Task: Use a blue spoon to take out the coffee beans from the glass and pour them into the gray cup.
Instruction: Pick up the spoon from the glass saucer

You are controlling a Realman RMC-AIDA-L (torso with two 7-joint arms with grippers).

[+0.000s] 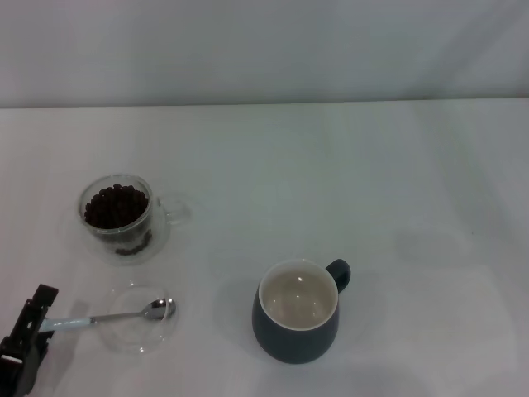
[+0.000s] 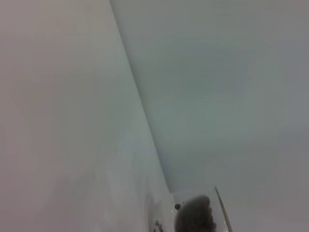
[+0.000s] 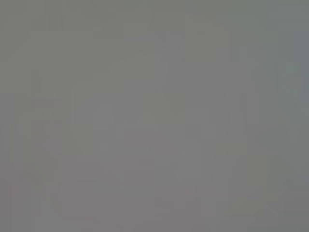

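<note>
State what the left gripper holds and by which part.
The left gripper sits at the pale handle end of the blue spoon; whether it has clamped it cannot be told.

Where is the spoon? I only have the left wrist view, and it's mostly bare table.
Observer: The spoon lies with its bowl on a clear saucer.
Operator: Is anything near its handle?
Observer: The left gripper is at the handle's end.
Operator: And where do I pour?
Observer: The cup stands to the saucer's right, empty.
</note>
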